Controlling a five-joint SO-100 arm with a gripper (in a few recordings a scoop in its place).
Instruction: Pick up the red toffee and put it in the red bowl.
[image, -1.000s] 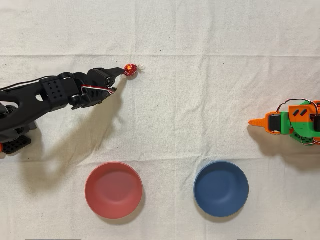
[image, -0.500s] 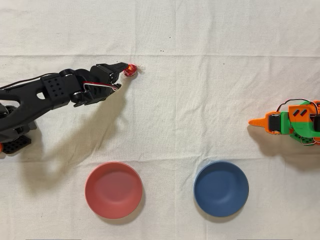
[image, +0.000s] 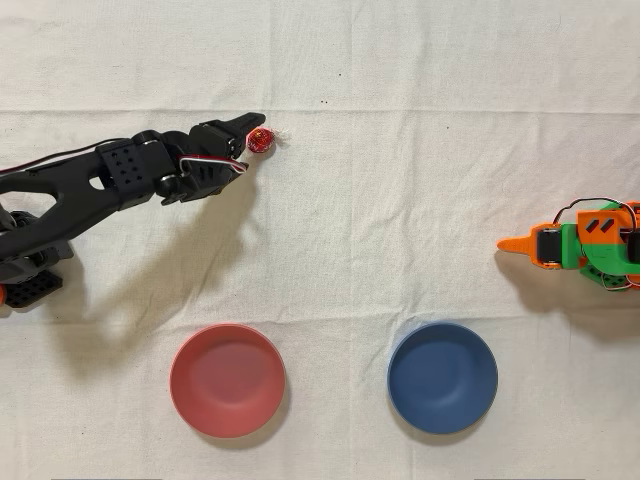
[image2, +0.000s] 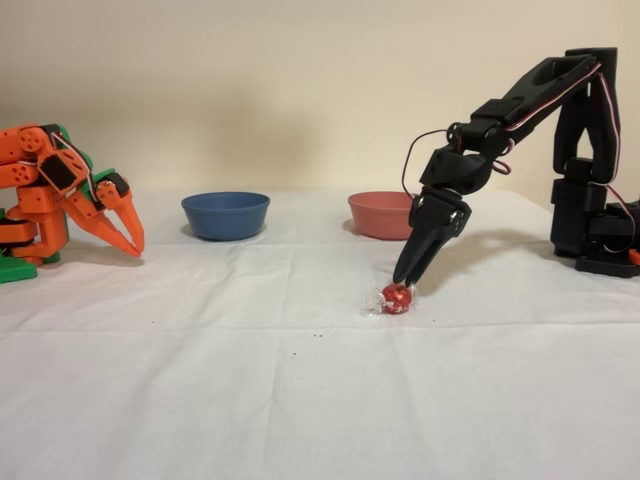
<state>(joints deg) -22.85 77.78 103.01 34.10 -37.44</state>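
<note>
A: Where is the black arm's two-finger gripper (image2: 405, 282)?

B: Pointed steeply down at the small round red toffee in shiny foil with clear twisted ends (image2: 397, 297). In the fixed view its tips sit right at the candy's top. In the overhead view the gripper (image: 252, 132) lies just left of the toffee (image: 259, 140), one finger reaching above it.

A: Clenched, or loose?

B: I cannot tell; the fingers overlap in both views. The toffee rests on the cloth.

A: And the bowls?

B: The round, shallow, matte salmon-red plastic bowl (image: 227, 380) sits well apart from the candy, beside a dark blue bowl of like size (image: 442, 377). An idle orange arm (image: 580, 243) stands at the overhead view's right edge.

A: The surface?

B: A creased off-white tablecloth (image: 400, 200) with a few dark specks. The fixed view adds a plain beige wall (image2: 300, 90) behind the table. No writing is readable anywhere.
</note>
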